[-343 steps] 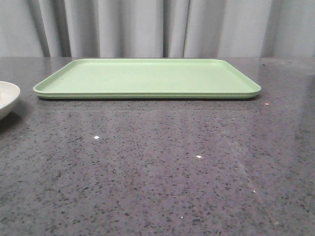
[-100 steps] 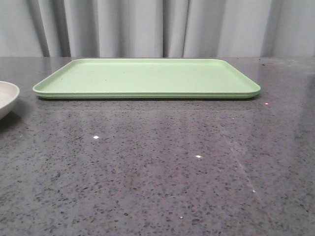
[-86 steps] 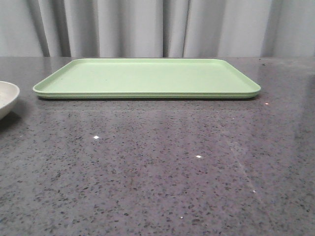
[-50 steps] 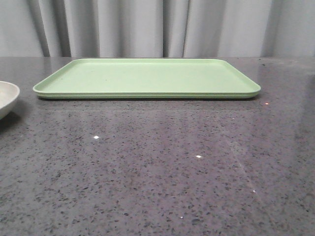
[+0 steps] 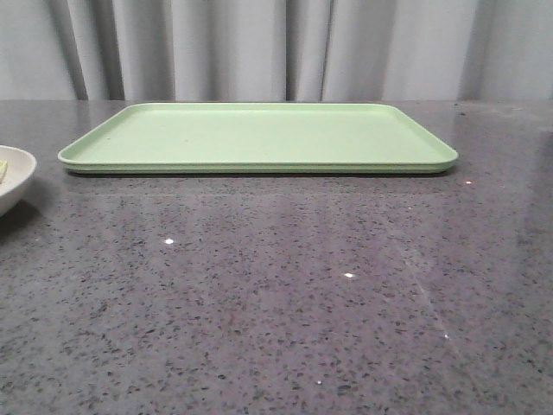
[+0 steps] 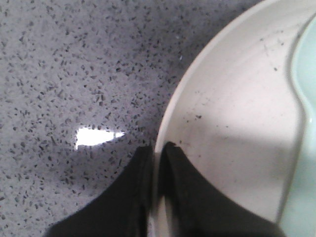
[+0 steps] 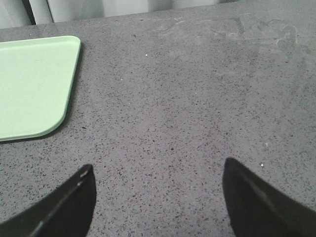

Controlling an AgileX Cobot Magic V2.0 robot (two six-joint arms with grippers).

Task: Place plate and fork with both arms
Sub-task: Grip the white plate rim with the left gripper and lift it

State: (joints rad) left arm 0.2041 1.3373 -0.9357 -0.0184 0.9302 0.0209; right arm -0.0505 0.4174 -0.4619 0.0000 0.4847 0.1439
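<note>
**At the table's left edge: plate pinched by its rim, tray waiting behind**

At the far left border of the front view, the plate (image 5: pixel 15 177) shows only as a cut-off arc of cream-white rim resting on the dark speckled table (image 5: pixel 285 294). A sliver of yellowish colour sits inside it at the frame edge; too little shows to say whether this is the fork.

The left wrist view supplies what the front view lacks. The left gripper (image 6: pixel 157 153) is closed on the plate (image 6: pixel 232 123), one black finger outside the rim and one inside, the rim sandwiched between them. A pale blue-green utensil (image 6: pixel 306 98) lies in the plate's bowl, partly out of frame. Fine dark specks mark the plate's inner wall. A bright reflection lies on the table beside the outer finger.

The right wrist view shows the right gripper (image 7: pixel 158 197) spread wide, holding nothing, over bare table. One rounded corner of the light-green tray (image 7: pixel 29 84) appears there, well apart from the fingertips (image 7: pixel 81 190).

The front view gives the tray (image 5: pixel 259 138) whole: flat, rectangular, low-rimmed, lying near the table's back edge before a grey curtain (image 5: pixel 276 47). The plate lies nearer the camera than the tray's left corner and apart from it. A broad stretch of table runs in front of the tray and to its right.
</note>
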